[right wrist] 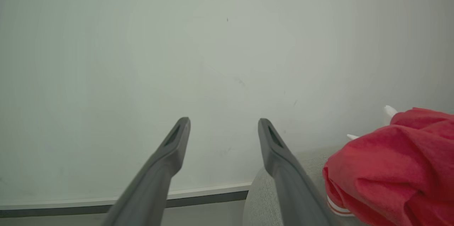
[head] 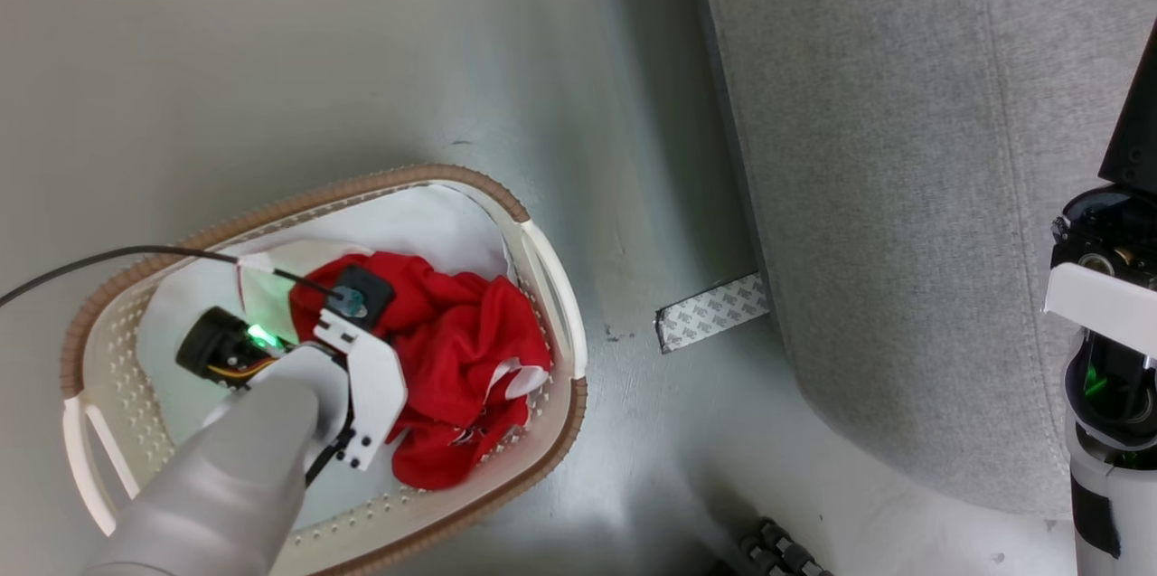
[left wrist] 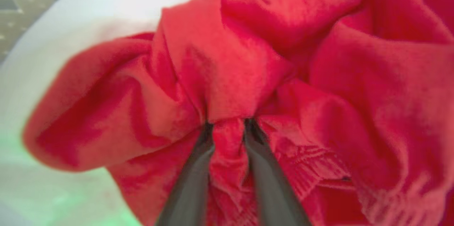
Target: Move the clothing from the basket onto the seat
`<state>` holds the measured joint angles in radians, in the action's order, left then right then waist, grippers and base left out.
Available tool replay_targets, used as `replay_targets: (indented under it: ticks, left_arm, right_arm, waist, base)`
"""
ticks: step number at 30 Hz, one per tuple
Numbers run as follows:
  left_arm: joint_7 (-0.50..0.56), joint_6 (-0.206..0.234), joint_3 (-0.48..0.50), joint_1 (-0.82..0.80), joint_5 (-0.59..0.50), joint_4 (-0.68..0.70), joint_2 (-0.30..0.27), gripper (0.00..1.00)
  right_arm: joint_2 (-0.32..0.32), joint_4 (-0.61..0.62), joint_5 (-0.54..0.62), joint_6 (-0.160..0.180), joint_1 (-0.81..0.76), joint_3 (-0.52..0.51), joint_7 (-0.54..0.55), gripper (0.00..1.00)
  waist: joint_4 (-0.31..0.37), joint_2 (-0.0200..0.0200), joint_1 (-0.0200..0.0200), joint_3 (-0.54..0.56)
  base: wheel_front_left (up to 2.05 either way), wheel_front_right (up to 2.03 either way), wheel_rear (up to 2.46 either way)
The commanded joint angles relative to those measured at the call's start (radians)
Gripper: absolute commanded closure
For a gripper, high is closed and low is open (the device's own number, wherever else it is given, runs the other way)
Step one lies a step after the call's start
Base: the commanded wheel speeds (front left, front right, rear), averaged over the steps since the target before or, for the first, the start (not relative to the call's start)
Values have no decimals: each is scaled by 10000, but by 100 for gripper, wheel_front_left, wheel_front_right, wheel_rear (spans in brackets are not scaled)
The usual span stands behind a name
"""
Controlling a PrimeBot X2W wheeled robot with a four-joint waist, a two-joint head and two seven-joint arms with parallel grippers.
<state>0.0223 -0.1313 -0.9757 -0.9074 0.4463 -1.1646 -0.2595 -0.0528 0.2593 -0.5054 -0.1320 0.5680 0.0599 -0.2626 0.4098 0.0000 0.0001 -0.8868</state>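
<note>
One oval cream-white plastic basket (head: 553, 287) with a brown woven-look rim held one crumpled bright red fabric garment (head: 470, 350) against its right wall, and the left gripper (left wrist: 228, 123) pinched a bunched fold of it. Further right, a second red garment (right wrist: 397, 162) with white-striped cuffs lay on the one light grey upholstered seat (head: 904, 196), beside the right gripper (right wrist: 223, 121), its two dark fingers wide apart and empty.

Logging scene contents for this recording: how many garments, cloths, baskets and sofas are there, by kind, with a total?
Red garments: 2 (basket garment, sofa garment)
Pale cloth: 1
Basket: 1
Sofa: 1
Total: 5
</note>
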Motion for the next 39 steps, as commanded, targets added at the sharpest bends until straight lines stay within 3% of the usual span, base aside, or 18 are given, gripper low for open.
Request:
replay_targets:
  ticks: [1,9,24,30,39]
  left_arm:
    - [-152,12,-73,132,139,60,-57,100]
    - [-1108,12,-536,538,1387,922,-85,100]
    - [-2824,12,-1101,1715,2940,2435,652,100]
    - [-2868,111,9,2310,2726,4046,463,100]
    - [-2868,660,1419,3075,2056,6344,-20,100]
  right_arm:
    - [37,-40,-117,25,-34,-27,-30,0]
    - [33,-107,-359,25,-63,-176,-31,0]
    - [-209,-1205,200,25,-1499,-334,-17,0]
    - [-360,-1875,225,25,-2403,-284,-15,0]
    - [-428,-2938,436,26,-3396,156,12,0]
  waist:
    - [3,0,-1,84]
    - [-384,0,-1,1188]
    - [-1949,0,-1,5348]
    - [-2580,0,-1,6668]
    - [-3039,0,-1,7894]
  base:
    - [0,0,0]
    - [0,0,0]
    - [0,0,0]
    - [0,0,0]
    - [0,0,0]
